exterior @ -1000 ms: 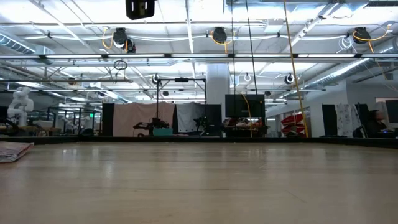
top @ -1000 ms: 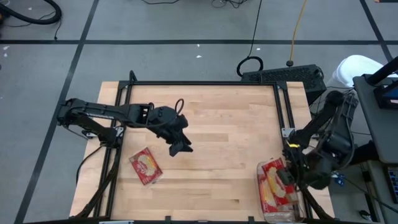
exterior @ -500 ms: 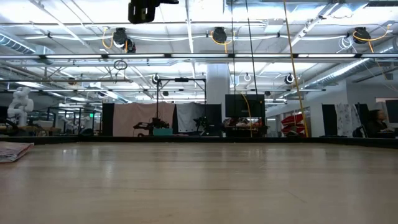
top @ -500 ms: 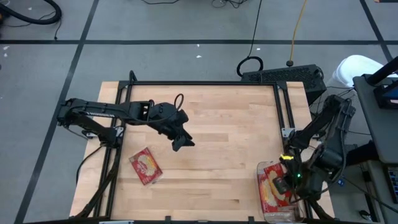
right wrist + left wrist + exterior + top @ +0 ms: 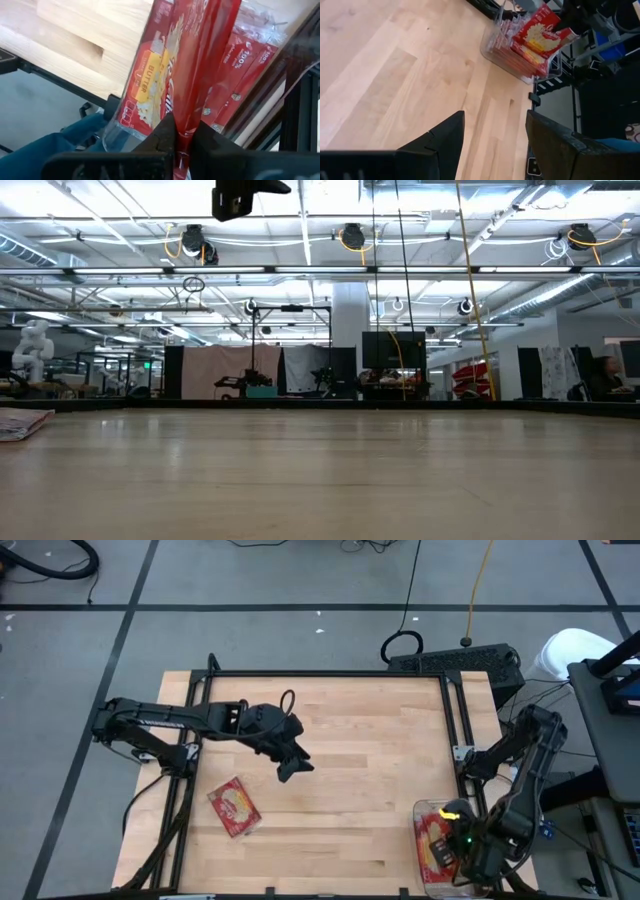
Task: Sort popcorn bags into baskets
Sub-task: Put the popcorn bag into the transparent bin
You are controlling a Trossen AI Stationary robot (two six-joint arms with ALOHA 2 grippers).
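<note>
Right now your right gripper (image 5: 181,131) pinches a thin, floppy red popcorn packet (image 5: 200,65) by its edge over the clear plastic bin (image 5: 424,880); the left gripper (image 5: 492,135) waits open.

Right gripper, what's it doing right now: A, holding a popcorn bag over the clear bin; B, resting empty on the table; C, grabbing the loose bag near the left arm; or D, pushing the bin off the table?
A: the right gripper is shut on a red popcorn bag above the clear bin.
</note>
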